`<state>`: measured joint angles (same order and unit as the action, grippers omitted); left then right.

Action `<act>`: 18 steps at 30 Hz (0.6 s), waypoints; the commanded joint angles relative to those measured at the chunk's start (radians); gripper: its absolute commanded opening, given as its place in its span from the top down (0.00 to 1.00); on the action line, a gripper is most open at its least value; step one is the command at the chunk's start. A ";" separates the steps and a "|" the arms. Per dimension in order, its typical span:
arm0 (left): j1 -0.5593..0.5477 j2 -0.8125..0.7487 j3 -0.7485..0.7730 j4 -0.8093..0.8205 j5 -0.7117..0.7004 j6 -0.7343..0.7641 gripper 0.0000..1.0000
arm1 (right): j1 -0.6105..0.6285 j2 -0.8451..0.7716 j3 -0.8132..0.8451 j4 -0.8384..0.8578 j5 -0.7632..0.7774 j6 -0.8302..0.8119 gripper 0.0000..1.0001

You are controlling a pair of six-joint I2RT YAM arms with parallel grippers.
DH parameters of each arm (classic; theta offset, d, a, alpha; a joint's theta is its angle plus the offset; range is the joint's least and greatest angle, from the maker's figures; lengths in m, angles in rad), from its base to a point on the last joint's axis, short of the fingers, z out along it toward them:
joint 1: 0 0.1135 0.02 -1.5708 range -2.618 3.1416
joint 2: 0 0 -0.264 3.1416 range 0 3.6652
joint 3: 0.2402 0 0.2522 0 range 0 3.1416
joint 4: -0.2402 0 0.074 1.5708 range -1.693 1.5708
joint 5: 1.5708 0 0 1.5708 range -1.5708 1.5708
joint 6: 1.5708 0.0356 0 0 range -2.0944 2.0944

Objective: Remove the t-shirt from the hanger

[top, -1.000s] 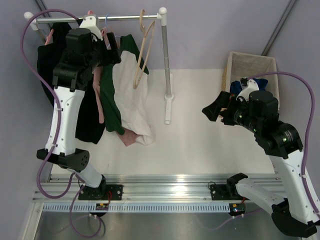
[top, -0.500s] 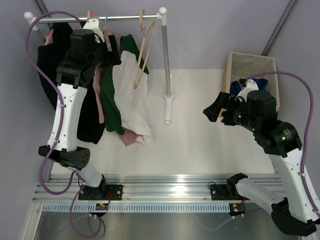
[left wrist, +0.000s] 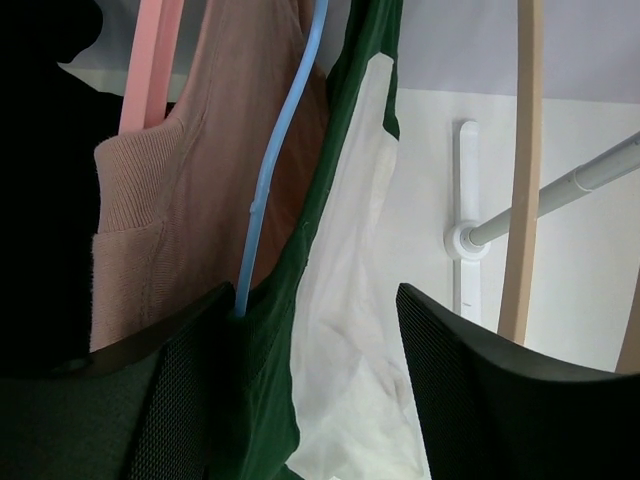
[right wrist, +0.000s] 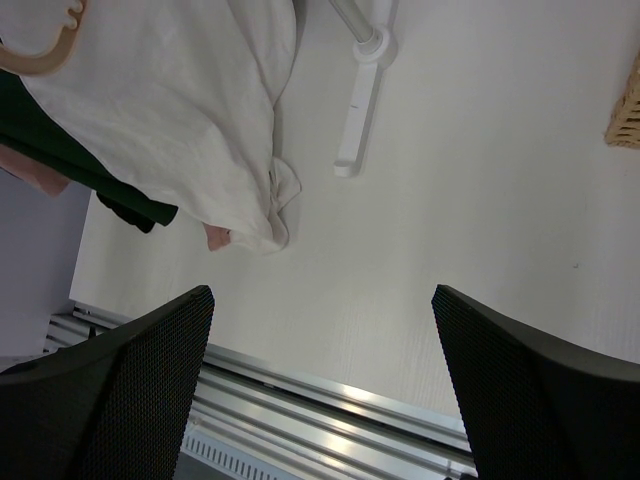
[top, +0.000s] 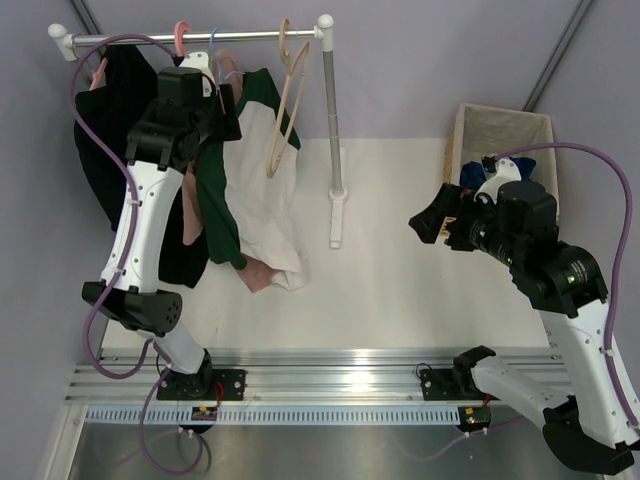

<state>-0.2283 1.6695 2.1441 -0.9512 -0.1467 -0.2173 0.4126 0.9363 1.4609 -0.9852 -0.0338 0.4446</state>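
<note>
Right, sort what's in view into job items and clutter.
Job: white-and-green t-shirt, blue wire hanger, left pincer.
Clutter: pink t-shirt, pink plastic hanger, wooden hanger, black garment, basket, clothes rail.

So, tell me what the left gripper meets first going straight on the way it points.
Most likely the t-shirt: its green edge and white body lie between the open fingers of the left gripper, the hanger close beside. Depth is unclear.

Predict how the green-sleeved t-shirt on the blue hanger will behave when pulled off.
Probably floppy: the t-shirt hangs in soft, uneven folds. Likely light, since a thin wire hanger carries it. It may snag, as the wire runs inside its green fabric.
</note>
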 commanded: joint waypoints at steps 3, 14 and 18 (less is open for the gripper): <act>0.004 0.003 0.000 -0.008 -0.019 -0.008 0.41 | 0.005 -0.016 0.032 -0.007 0.029 -0.027 0.00; 0.004 0.035 0.042 -0.090 -0.007 -0.039 0.64 | 0.005 -0.002 0.056 -0.001 0.029 -0.027 0.01; 0.004 0.044 0.063 -0.098 -0.002 -0.042 0.86 | 0.005 -0.004 0.064 -0.010 0.028 -0.027 0.00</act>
<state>-0.2283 1.7020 2.1551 -1.0447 -0.1528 -0.2535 0.4126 0.9371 1.4853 -0.9855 -0.0334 0.4404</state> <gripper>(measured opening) 0.170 0.993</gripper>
